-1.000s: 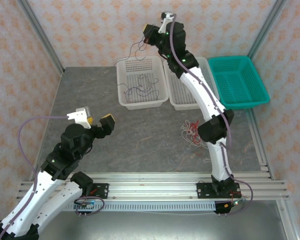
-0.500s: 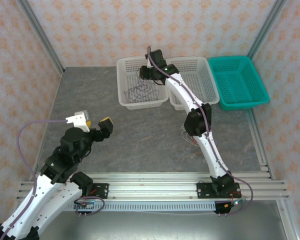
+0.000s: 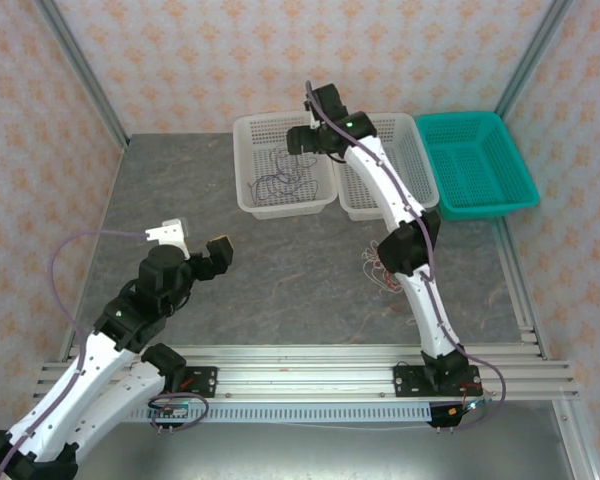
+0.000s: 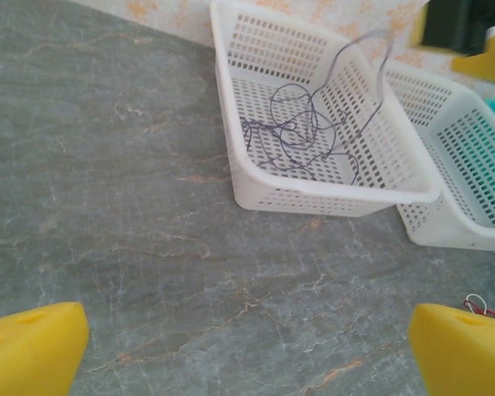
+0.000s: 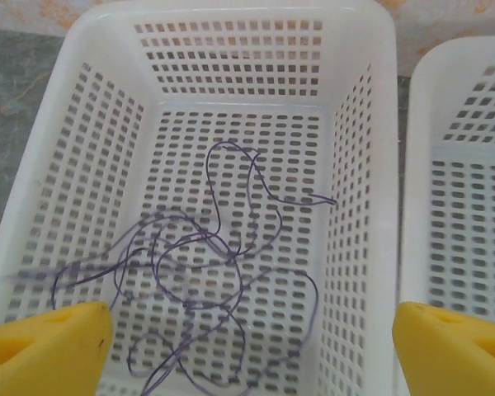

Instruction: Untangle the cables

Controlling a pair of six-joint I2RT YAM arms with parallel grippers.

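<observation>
Stretching under pink patterned walls (image 3: 180, 60), the grey counter (image 3: 280, 270) bears a white basket (image 3: 285, 207) of purple cables (image 5: 214, 272); left fingers (image 4: 29, 346), right fingers (image 5: 41, 342) released.

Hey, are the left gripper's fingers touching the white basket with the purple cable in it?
Apart. The left wrist view shows the left fingers at the bottom edge, with a wide stretch of bare table between them and the white basket.

Two white baskets (image 3: 246, 172) sit beside a teal basket (image 3: 480, 165).
</observation>
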